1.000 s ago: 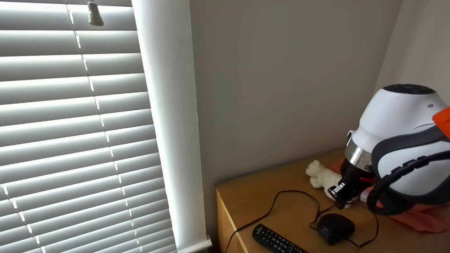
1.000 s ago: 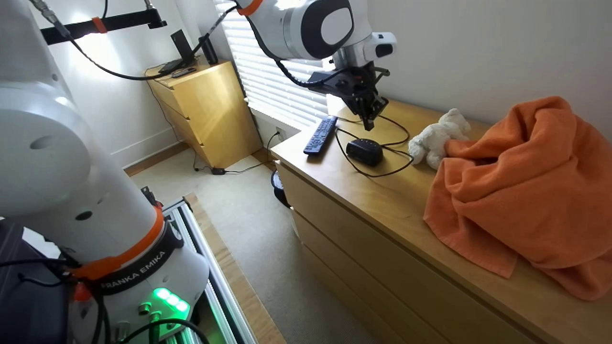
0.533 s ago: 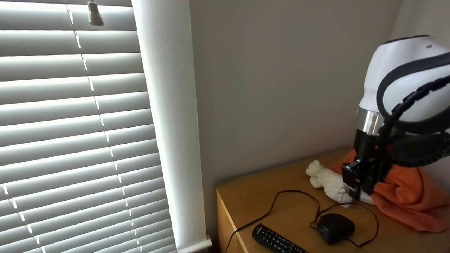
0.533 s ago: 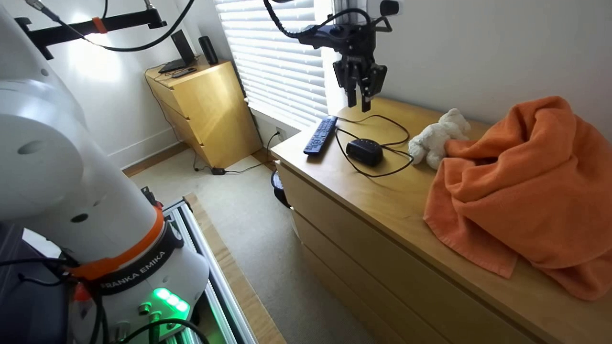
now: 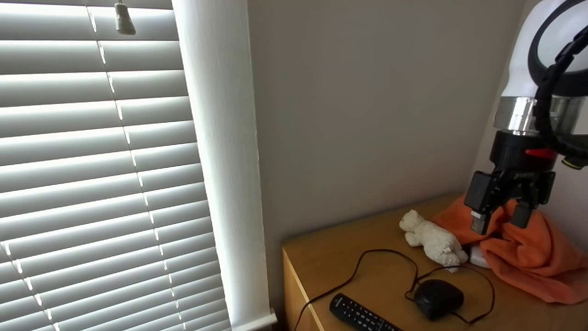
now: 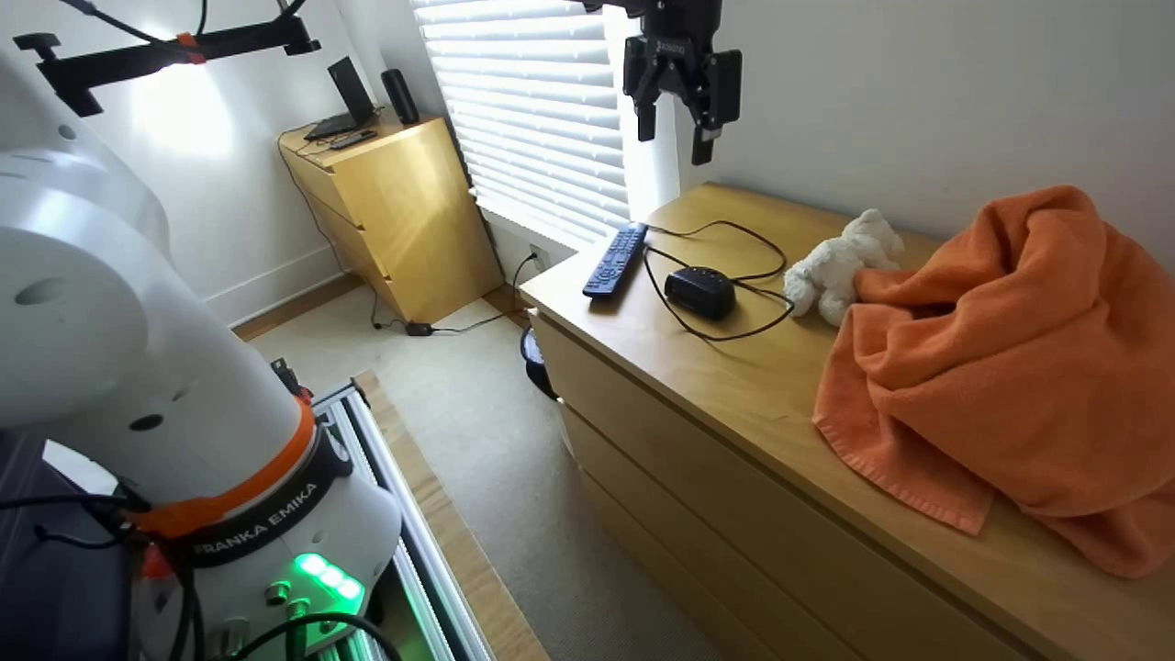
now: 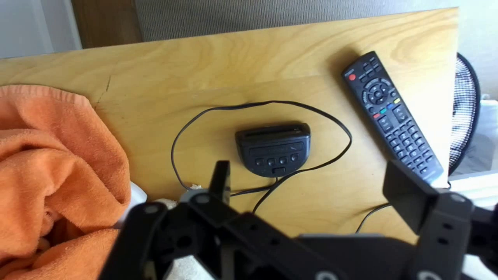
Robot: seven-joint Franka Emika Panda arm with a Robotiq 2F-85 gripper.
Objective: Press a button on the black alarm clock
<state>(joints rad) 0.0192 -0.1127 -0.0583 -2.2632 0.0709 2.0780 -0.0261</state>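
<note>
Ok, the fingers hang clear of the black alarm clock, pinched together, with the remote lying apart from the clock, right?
Not quite: the wrist view shows the fingers spread apart, not pinched together. They do hang clear of the black alarm clock, and the remote does lie apart from it.

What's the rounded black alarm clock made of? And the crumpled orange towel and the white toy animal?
The rounded black alarm clock looks like hard plastic, smooth and dull: its crisp edges catch faint light. The crumpled orange cloth towel seems soft and fuzzy, maybe cotton: it falls in thick folds. The white plush-looking toy animal is probably fluffy fabric: it looks nubbly.
</note>
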